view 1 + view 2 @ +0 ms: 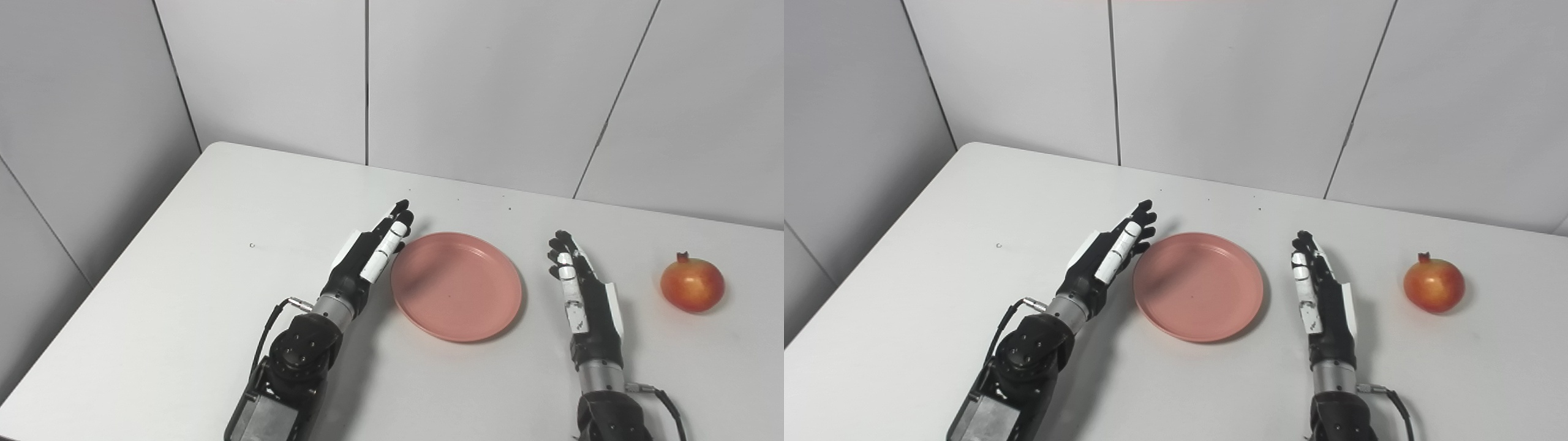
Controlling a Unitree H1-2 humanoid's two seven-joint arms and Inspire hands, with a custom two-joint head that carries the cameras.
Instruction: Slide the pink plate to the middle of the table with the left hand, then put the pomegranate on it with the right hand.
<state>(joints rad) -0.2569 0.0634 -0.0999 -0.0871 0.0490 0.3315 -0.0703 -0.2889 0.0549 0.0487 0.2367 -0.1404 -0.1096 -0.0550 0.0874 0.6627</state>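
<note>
Already near mid-table: pink plate (456, 286), left hand (372, 252) just beside its rim, fingers straight and together. Yet to lift: pomegranate (692, 284), well apart from empty right hand (580, 293), fingers likewise extended.

plate (456, 286): matt pink plastic, smooth
pomegranate (692, 284): glossy skin
table (184, 294): smooth matt white
hands: black-and-white plastic, metal wrists
</note>
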